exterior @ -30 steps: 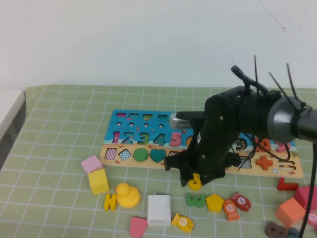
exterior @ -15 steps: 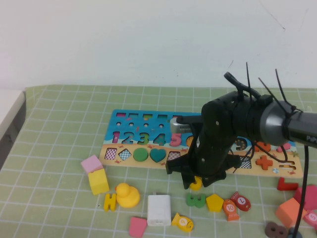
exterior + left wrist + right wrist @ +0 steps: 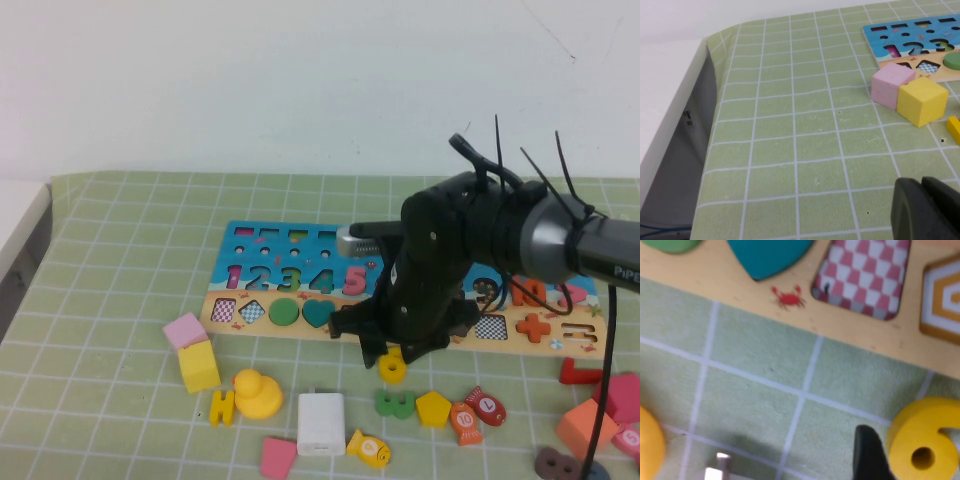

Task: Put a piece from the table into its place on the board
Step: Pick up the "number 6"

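The yellow numeral 6 [image 3: 393,368] is just in front of the board's near edge, on or barely above the green grid mat [image 3: 120,300]. My right gripper [image 3: 394,352] stands over it, fingers on either side. In the right wrist view one dark finger [image 3: 867,455] touches the side of the 6 [image 3: 922,440]; the other finger is out of frame. The board [image 3: 260,240] lies behind it; its tan strip [image 3: 715,285] shows a teal heart and checked cut-outs. My left gripper [image 3: 927,210] is shut and empty, high over the mat at the left.
A green 3 [image 3: 396,404], yellow pentagon [image 3: 433,408], two fish pieces, a white charger [image 3: 321,423] and a yellow duck [image 3: 258,394] lie in front of the 6. Pink [image 3: 891,85] and yellow [image 3: 922,101] cubes sit left of the board. Red and orange pieces lie at the right.
My right arm has shifted slightly left and up over the 6, which now shows more fully below the fingers. The 6 stays at nearly the same spot. The left arm has not moved.
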Controlling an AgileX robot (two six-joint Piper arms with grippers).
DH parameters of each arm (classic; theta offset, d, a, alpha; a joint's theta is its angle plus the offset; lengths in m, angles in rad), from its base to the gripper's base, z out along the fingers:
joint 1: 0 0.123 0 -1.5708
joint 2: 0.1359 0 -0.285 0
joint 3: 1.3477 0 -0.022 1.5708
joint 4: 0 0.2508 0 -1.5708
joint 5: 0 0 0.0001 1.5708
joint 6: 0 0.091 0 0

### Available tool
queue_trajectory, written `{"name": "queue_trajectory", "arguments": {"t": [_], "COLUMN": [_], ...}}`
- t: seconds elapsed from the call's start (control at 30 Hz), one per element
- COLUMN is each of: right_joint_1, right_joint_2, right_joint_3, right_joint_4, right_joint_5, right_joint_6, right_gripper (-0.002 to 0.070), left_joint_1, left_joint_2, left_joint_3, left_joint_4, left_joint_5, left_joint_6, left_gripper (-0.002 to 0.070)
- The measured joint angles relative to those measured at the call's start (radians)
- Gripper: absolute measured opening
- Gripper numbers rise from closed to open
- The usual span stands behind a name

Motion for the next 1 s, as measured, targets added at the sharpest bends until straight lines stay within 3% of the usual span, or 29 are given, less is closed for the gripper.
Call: {"name": "queue_trajectory", "arguments": {"t": [1.0], "right_joint_1": [0.0], "right_joint_2": [0.054], "right_joint_3": [-0.05], "right_joint_4": [-0.007], "right_joint_5": [0.061], "right_joint_6": [-0.026], "right_gripper": [0.0354], "left_joint_1": [0.0], "left_joint_2": [0.0], "left_joint_3": [0.0], "left_joint_4": [0.002], "left_joint_5": [0.0], "left_joint_6": [0.0], "left_gripper": [-0.0002]}}
